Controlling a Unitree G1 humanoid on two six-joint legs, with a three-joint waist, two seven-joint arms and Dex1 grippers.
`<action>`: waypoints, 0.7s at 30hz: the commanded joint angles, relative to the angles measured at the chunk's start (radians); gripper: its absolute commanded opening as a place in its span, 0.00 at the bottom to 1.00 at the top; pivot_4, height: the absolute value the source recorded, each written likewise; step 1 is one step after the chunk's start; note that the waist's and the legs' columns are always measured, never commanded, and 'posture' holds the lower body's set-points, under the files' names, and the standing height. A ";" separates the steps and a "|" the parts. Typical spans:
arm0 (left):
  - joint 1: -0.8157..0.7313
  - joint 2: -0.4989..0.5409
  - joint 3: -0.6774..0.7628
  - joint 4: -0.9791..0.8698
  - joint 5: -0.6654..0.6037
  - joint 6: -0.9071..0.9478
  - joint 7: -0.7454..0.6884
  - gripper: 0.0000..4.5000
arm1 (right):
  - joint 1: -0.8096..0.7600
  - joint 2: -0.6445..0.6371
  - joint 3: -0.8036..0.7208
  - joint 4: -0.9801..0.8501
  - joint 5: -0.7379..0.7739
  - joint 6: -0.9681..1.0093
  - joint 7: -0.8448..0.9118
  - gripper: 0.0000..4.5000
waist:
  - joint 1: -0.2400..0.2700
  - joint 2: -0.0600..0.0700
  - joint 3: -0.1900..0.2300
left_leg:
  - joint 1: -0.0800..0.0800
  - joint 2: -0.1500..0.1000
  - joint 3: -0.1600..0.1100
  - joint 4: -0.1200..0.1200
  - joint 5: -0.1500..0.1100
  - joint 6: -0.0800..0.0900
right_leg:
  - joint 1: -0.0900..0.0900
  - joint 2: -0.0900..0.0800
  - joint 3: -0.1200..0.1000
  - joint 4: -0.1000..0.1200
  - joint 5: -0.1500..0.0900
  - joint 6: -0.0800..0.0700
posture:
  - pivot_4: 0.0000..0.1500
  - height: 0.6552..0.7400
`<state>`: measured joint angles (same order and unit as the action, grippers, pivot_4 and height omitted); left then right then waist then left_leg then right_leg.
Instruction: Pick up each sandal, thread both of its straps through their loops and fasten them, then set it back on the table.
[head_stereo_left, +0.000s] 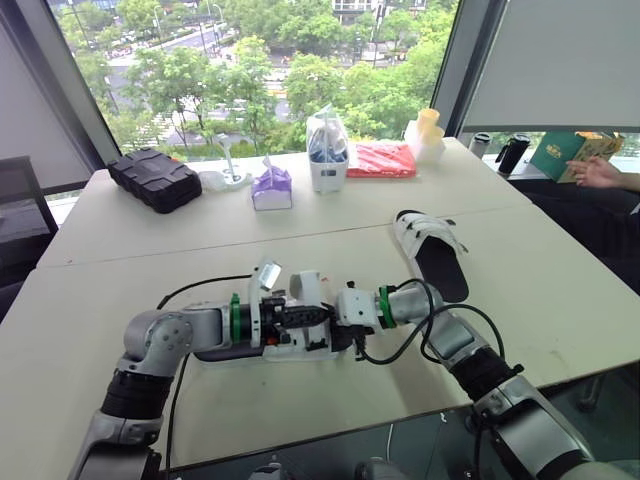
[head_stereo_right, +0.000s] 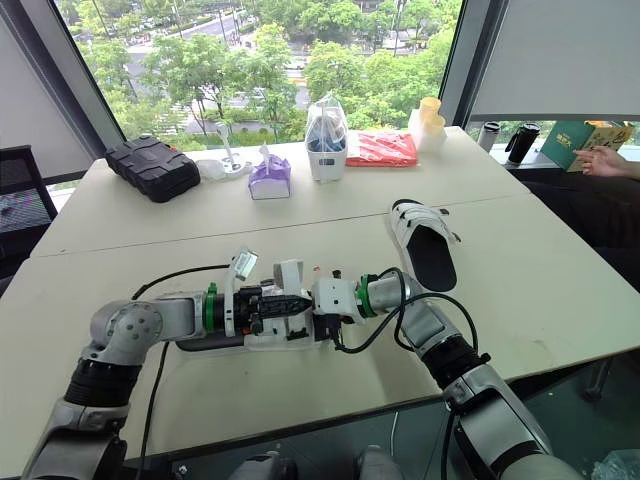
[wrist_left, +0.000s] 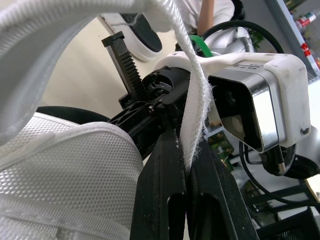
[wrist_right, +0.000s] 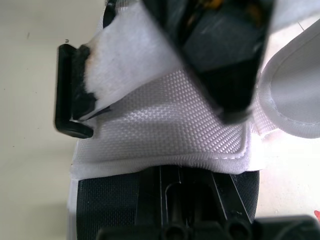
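L gripper (head_stereo_left: 318, 316): my jaws pinched shut on white strap (wrist_left: 192, 100).
R gripper (head_stereo_left: 340, 318): against same sandal; grip probably closed, can't tell.
Near sandal (head_stereo_left: 290, 347): table (head_stereo_left: 150, 240) front, btwn grippers.
2nd sandal (head_stereo_left: 430, 250): back-right, apart.

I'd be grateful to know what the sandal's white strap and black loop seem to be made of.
The strap: woven fabric, likely synthetic, matte; its weave and stitched edge show. The loop: probably hard plastic; smooth, rounded, slightly shiny.
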<state>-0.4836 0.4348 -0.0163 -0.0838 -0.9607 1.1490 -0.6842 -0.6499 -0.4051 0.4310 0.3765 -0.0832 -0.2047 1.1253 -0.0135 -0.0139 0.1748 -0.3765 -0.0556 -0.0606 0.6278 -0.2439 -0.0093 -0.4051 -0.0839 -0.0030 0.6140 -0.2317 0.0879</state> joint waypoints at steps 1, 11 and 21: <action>0.011 0.007 -0.033 -0.022 0.039 -0.026 -0.041 0.01 | 0.026 -0.009 0.028 0.010 -0.034 0.022 0.011 0.00 | 0.000 0.000 0.000 | 0.000 0.000 0.000 0.000 0.000 0.000 | 0.000 0.000 0.000 0.000 0.000 0.000 | 1.00 1.00; 0.052 0.080 -0.173 -0.047 0.226 -0.208 -0.204 0.01 | 0.023 -0.013 0.026 0.010 -0.035 0.023 0.013 0.00 | 0.000 0.000 0.000 | 0.000 0.000 0.000 0.000 0.000 0.000 | 0.000 -0.002 0.000 -0.001 0.000 0.000 | 1.00 1.00; 0.131 0.185 -0.339 -0.038 0.527 -0.595 -0.370 0.01 | 0.027 -0.010 0.028 0.009 -0.036 0.023 0.010 0.00 | 0.000 0.001 -0.001 | 0.001 0.000 0.000 -0.003 0.000 0.000 | 0.000 -0.003 0.000 -0.002 -0.002 -0.003 | 1.00 1.00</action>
<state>-0.3917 0.5921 -0.3037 -0.1584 -0.5094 0.5800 -1.0373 -0.6479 -0.4070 0.4304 0.3668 -0.0839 -0.2006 1.1253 -0.0137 -0.0128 0.1737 -0.3755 -0.0556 -0.0602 0.6242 -0.2441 -0.0092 -0.4052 -0.0875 -0.0030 0.6120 -0.2334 0.0852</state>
